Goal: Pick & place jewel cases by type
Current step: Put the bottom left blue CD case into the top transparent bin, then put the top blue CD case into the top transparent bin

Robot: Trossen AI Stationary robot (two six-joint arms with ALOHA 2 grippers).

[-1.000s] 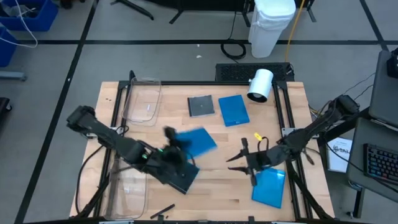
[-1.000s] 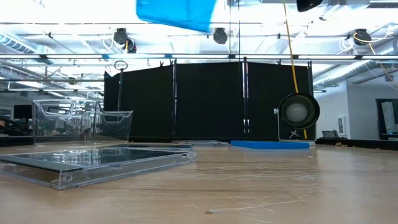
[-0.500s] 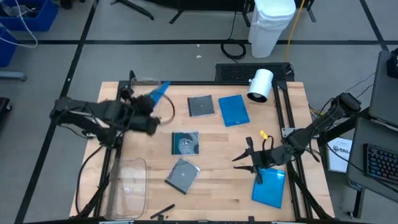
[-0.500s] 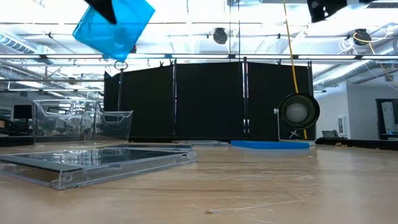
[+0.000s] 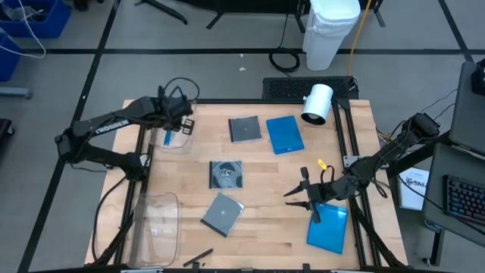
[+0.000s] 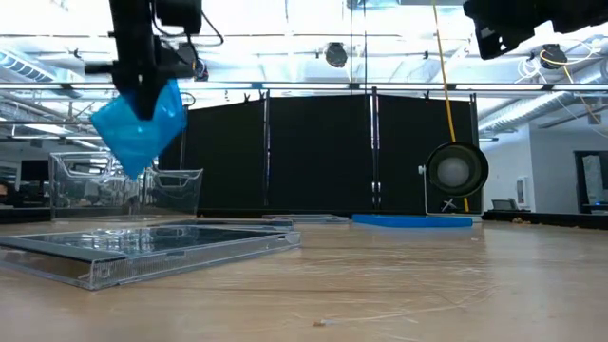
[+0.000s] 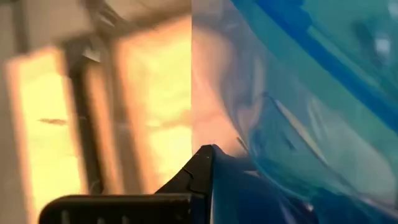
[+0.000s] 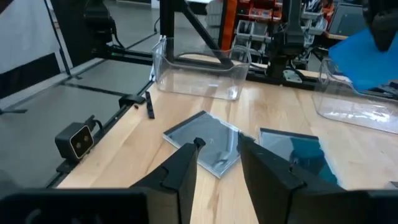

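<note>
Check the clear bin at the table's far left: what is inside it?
The left gripper holds a blue jewel case edge-down in the clear bin. Nothing lies beneath it.

Two dark, slim jointed arms — black cables looped along them, each pincer matte black.

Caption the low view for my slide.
Left end effector holds a blue jewel case tilted above the clear bin, clear jewel cases lying in the foreground.
</note>
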